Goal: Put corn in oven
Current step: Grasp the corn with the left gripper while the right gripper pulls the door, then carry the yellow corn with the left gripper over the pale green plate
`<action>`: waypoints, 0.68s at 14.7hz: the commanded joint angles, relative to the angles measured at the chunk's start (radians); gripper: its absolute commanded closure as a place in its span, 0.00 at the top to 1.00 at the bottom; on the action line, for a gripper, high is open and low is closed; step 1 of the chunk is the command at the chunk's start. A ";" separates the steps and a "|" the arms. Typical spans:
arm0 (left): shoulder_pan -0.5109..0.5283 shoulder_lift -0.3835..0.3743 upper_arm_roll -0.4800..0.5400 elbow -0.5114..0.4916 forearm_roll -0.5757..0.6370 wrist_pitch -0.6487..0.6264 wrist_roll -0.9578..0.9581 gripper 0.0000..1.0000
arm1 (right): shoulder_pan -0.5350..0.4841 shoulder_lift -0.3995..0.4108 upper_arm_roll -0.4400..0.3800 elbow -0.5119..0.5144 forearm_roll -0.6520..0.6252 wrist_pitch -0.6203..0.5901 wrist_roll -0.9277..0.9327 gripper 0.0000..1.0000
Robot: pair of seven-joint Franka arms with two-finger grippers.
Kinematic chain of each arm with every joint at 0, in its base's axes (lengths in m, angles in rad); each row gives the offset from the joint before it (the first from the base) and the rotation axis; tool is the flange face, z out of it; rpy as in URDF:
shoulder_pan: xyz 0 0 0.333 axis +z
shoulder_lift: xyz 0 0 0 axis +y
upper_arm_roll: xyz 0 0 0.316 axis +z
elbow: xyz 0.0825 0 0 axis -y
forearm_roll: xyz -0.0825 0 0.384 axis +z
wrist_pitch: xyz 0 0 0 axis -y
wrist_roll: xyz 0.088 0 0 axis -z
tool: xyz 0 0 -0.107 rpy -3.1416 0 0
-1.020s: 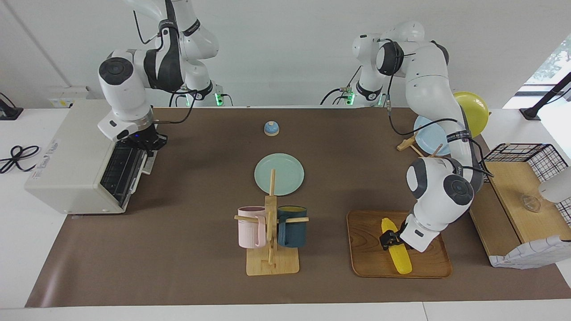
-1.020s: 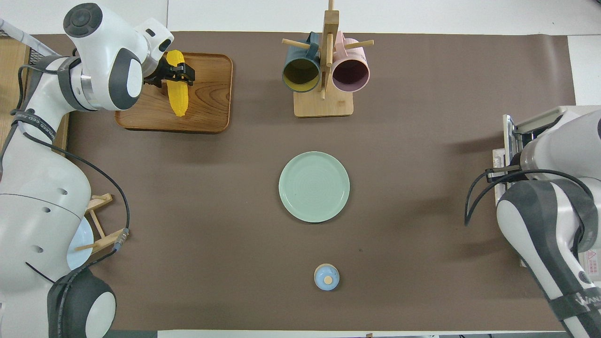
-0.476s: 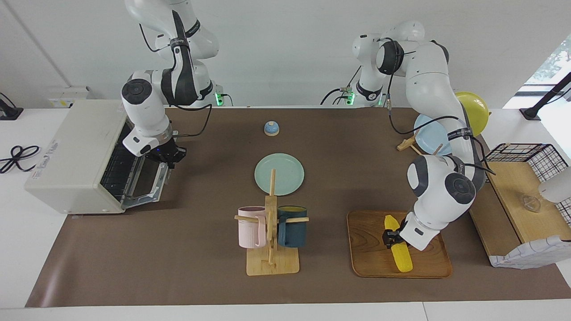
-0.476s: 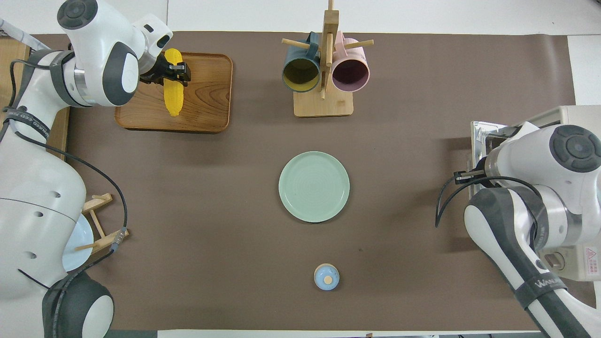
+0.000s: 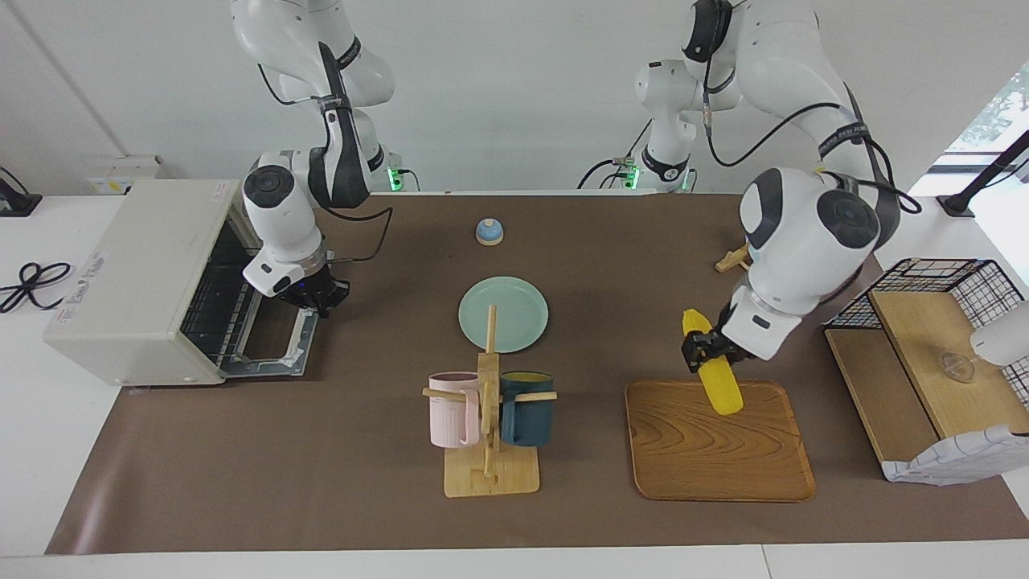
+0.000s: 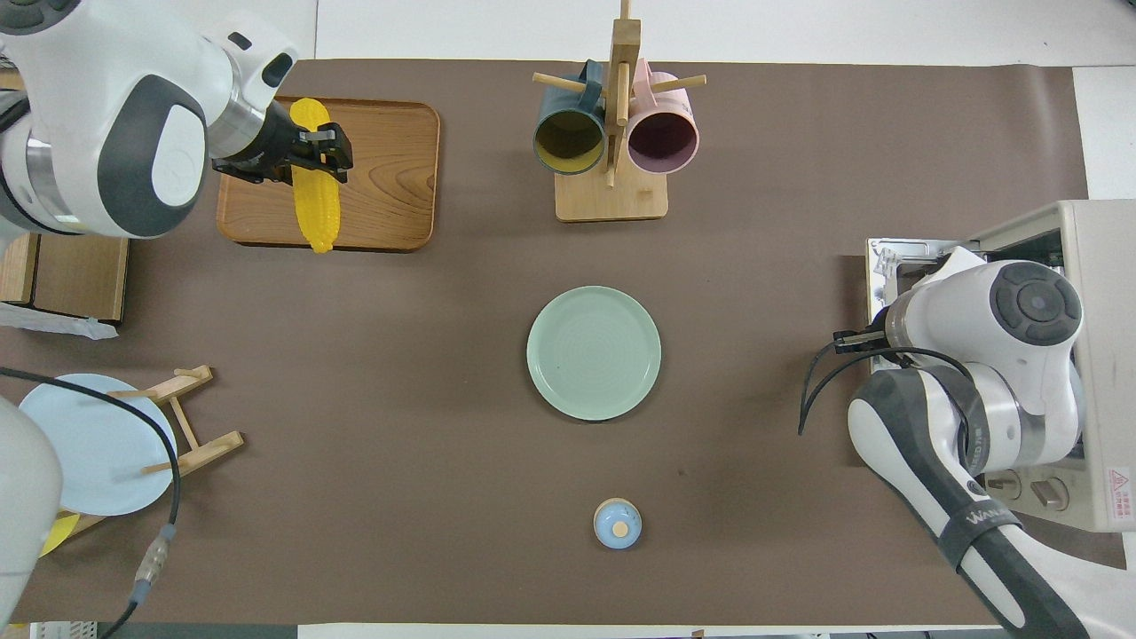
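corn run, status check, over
Left gripper shut on the corn, lifted over the wooden tray. Right gripper shut at the oven door, door down. Mug rack and green plate between.

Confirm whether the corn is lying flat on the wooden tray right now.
No: in the facing view the corn hangs tilted in the left gripper, lifted clear above the wooden tray.

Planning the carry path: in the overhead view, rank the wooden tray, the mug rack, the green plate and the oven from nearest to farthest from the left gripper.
From the left gripper, shut on the yellow corn cob:
1. Brown wooden tray, directly beneath.
2. Wooden mug rack, mid-table.
3. Round pale green plate, table centre.
4. Off-white toaster oven, right arm's end.
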 commanded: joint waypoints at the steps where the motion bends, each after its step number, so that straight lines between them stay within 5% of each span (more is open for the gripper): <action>1: -0.105 -0.168 0.015 -0.224 -0.023 0.023 -0.117 0.00 | -0.069 0.012 -0.043 -0.027 -0.055 -0.003 -0.029 0.00; 6: -0.341 -0.262 0.015 -0.466 -0.029 0.269 -0.363 0.00 | -0.061 0.012 -0.043 -0.031 -0.021 -0.003 -0.028 0.00; 10: -0.472 -0.233 0.015 -0.572 -0.029 0.447 -0.425 0.00 | -0.017 0.012 -0.040 -0.028 0.037 -0.003 -0.011 0.00</action>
